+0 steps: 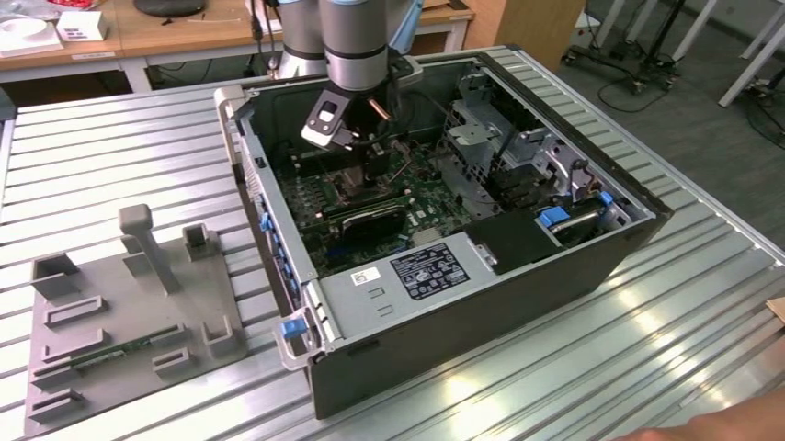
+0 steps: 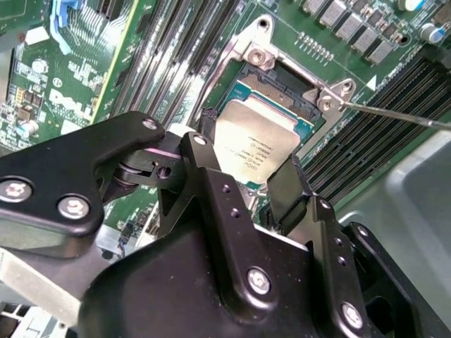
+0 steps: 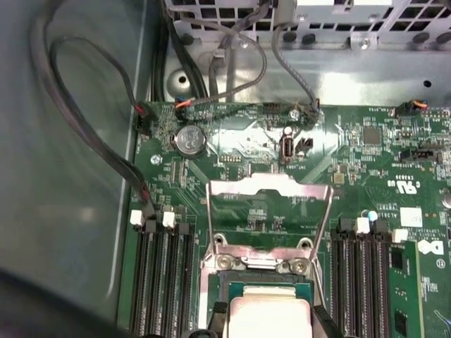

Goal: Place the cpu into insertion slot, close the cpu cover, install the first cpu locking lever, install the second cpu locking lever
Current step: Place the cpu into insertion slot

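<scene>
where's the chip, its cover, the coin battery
chip (image 2: 257,137), second wrist view, middle of silvery top
cover (image 3: 271,186), first wrist view, frame bar opposite its hinge
coin battery (image 3: 190,141), first wrist view, middle of face

Open computer case (image 1: 472,344) — grey fixture plate (image 1: 123,323) alongside

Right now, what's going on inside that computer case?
A robot arm has its end effector down inside the open computer case, right at the cpu. The cpu lies in the insertion slot on the green motherboard. The cpu cover stands swung open, not yet closed over it.
</scene>
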You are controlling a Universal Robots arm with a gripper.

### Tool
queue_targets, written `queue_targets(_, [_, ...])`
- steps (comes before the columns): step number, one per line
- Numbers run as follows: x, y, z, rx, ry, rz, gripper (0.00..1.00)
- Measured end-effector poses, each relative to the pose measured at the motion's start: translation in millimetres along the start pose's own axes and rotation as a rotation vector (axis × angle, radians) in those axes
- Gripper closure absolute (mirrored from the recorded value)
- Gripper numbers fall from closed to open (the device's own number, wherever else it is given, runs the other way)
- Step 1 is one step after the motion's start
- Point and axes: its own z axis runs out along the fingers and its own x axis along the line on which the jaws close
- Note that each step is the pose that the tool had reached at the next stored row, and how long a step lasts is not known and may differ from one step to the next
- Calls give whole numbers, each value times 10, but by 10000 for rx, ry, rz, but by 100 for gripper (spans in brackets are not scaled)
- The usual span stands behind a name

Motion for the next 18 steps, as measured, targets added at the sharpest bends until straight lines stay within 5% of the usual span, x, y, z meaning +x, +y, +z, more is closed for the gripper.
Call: queue_targets(18, [15,-11,75,10,-9,109,46])
